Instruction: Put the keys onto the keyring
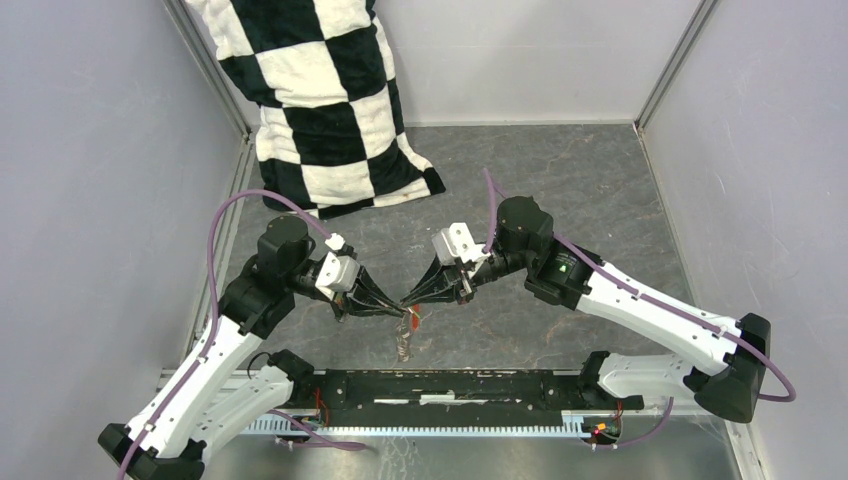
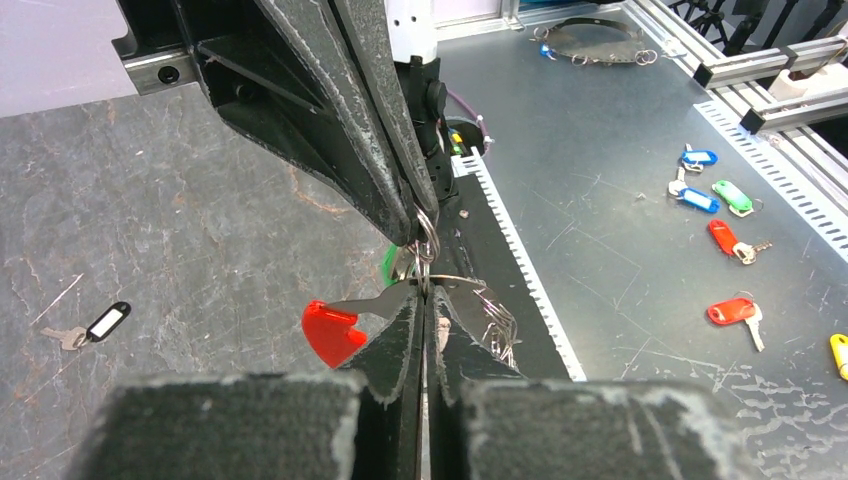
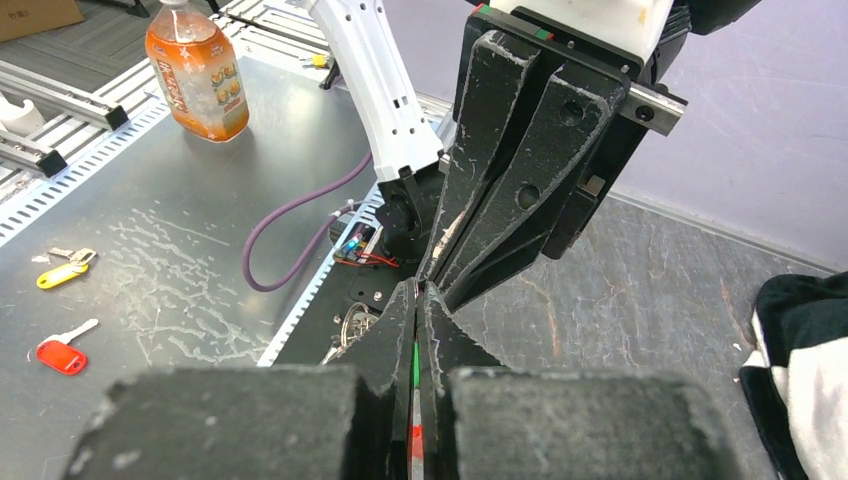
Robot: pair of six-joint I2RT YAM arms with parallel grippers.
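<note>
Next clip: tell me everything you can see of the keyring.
The keyring hangs in the air above the dark table. It shows a curved bright red plastic piece, a thin metal arm running from it into the shut left pincer, a thin wire ring pinched at the tips of the right pincer, and a grey-brown strip dangling below. A green key tag sits beside the ring; whether it is threaded on is hidden.

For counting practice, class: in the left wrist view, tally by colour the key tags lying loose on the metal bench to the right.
Blue tags: 2
Green tag: 1
Red tags: 2
Yellow tag: 1
Total: 6
</note>
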